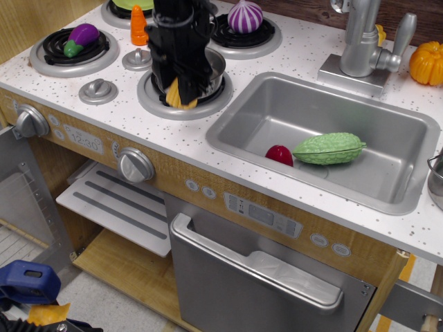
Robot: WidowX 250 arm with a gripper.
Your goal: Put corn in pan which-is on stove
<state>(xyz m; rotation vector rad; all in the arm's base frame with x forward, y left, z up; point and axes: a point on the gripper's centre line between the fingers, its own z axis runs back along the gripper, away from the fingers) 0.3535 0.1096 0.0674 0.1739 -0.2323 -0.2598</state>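
My black gripper (181,88) is shut on the yellow corn (180,95) and holds it in the air, over the near edge of the steel pan (210,69). The pan stands on the front right burner (160,104) of the white speckled stove (111,111). My arm hides most of the pan, and only its right rim shows. The corn hangs below the fingertips, clear of the counter.
A purple eggplant (81,37) lies on the left burner. An orange carrot (139,24) and a purple onion (245,16) are at the back. The sink (387,173) holds a green gourd (329,148) and a red piece (279,155). Faucet (363,41) and orange pumpkin (426,62) at right.
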